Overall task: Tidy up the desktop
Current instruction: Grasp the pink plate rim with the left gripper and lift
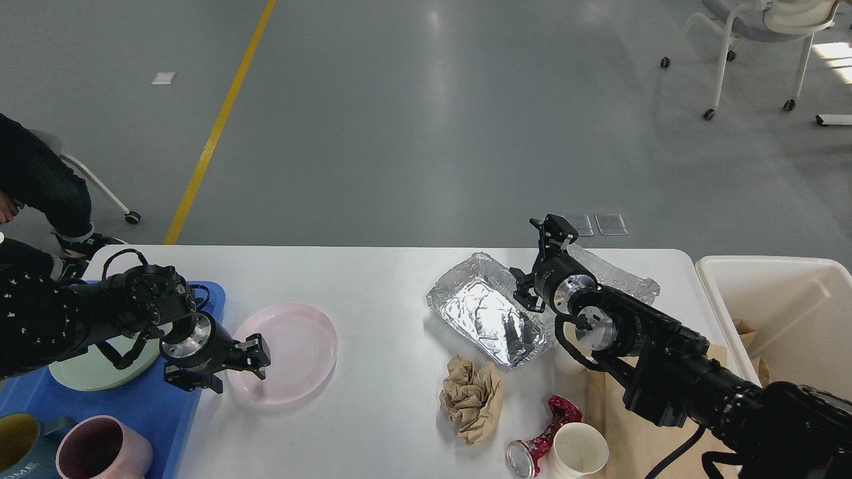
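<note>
The white desktop [379,279] carries a pink plate [296,346] at the left. My left gripper [251,358] sits at the plate's left rim with its fingers apart, open; whether they touch the plate I cannot tell. Right of centre lie a crumpled foil tray [482,313], a ball of brown paper [472,396], a crushed red can [542,439] and a white paper cup [580,452]. My right gripper [558,231] hangs over the foil tray's far edge, seen small and dark.
A blue tray [150,406] at the left edge holds a green plate [83,369], a pink mug [100,452] and a dark mug [20,446]. A flat brown paper bag [622,426] lies under my right arm. A cream bin [785,313] stands beyond the table's right end.
</note>
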Controlling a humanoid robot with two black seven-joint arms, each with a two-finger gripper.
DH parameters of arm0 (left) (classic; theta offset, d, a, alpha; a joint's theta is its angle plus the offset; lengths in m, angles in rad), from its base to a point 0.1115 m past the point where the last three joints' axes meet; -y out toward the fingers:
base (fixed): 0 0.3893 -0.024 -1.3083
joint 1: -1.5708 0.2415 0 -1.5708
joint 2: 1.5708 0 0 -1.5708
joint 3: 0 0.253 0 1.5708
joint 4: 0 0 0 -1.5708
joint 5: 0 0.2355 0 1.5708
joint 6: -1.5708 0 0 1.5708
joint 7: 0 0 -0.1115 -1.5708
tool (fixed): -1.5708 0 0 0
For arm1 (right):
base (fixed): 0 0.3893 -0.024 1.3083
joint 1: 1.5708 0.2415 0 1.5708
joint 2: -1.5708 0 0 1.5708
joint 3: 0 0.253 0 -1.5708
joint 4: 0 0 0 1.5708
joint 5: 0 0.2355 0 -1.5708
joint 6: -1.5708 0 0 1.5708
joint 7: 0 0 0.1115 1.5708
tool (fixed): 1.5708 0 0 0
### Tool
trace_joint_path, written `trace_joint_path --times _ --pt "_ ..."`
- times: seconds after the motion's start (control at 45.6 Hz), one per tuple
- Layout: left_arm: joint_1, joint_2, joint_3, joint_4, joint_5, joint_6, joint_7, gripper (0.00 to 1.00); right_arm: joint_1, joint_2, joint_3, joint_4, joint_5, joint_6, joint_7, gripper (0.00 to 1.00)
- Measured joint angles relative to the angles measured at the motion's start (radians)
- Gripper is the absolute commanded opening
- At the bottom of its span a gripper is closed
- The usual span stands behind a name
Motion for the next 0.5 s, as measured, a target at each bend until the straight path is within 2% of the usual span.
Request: trace_joint_path --times 0.329,0.504 --pt "0.003 -0.001 0.0 -0.001 0.001 -0.023 0.0 0.38 0.0 0.0 0.0 0.0 0.0 0.0 0.0 1.0" --pt "0.006 -0.001 0.001 -0.002 0.002 -0.044 0.001 0.35 0.0 0.0 0.0 0.0 0.0 0.0 0.0 1.0"
